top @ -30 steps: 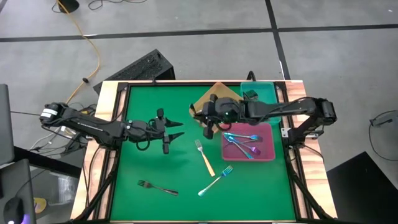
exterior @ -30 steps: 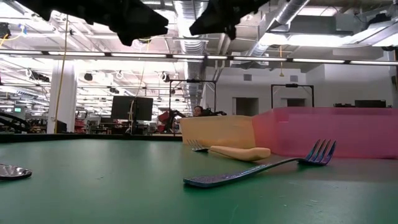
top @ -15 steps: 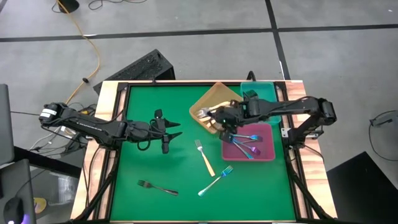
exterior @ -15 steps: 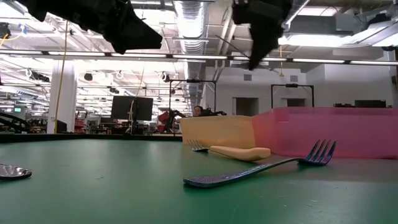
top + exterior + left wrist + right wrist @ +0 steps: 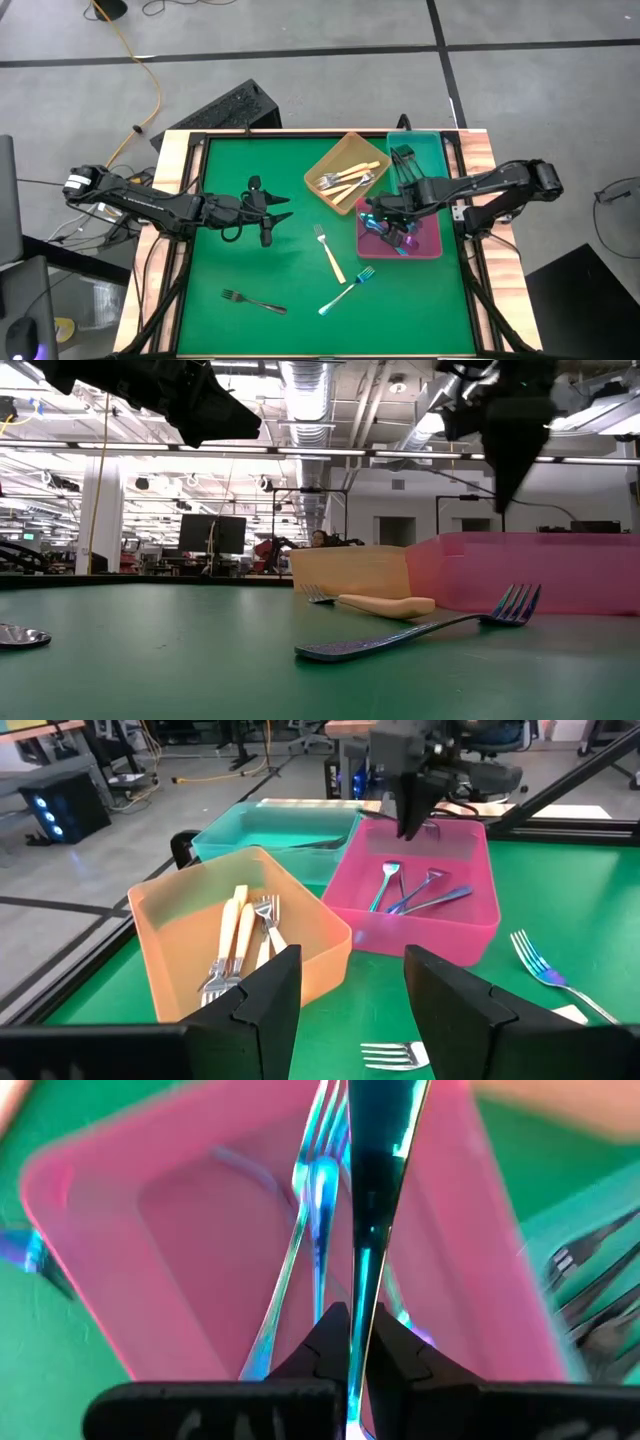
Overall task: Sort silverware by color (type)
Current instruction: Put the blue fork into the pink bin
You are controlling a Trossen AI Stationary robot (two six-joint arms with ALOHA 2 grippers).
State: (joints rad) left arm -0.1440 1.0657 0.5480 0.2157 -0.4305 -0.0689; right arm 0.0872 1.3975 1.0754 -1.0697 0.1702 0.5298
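Observation:
My right gripper (image 5: pixel 377 214) hangs over the pink tray (image 5: pixel 432 246), pointing down, shut on a shiny blue-teal fork (image 5: pixel 372 1180). Other blue-teal forks (image 5: pixel 412 898) lie in that tray. The orange tray (image 5: pixel 332 159) holds cream-handled forks (image 5: pixel 345 180), and the teal tray (image 5: pixel 425 150) holds black ones. On the green mat lie a cream fork (image 5: pixel 328 252), a blue-teal fork (image 5: pixel 348 290) and a black fork (image 5: pixel 253 300). My left gripper (image 5: pixel 278 208) hovers open above the mat's left half, touching nothing. My right gripper pinches the blue-teal fork's slim handle (image 5: pixel 358 1295) between its two fingers. The fork runs on past the fingertips, along the line of the fingers. The fingers come from above, pointing down. The fork hangs clear over the pink tray's inside.
The three trays stand close together at the mat's far right. A raised black frame (image 5: pixel 180 170) borders the mat. Open green mat (image 5: pixel 250 260) lies between the loose forks and the left arm.
My right gripper has gone from over the orange tray toward the table's right edge and down, and now hangs over the pink tray. It has tipped from nearly level to pointing down, staying shut. The cream forks in the orange tray have come into view.

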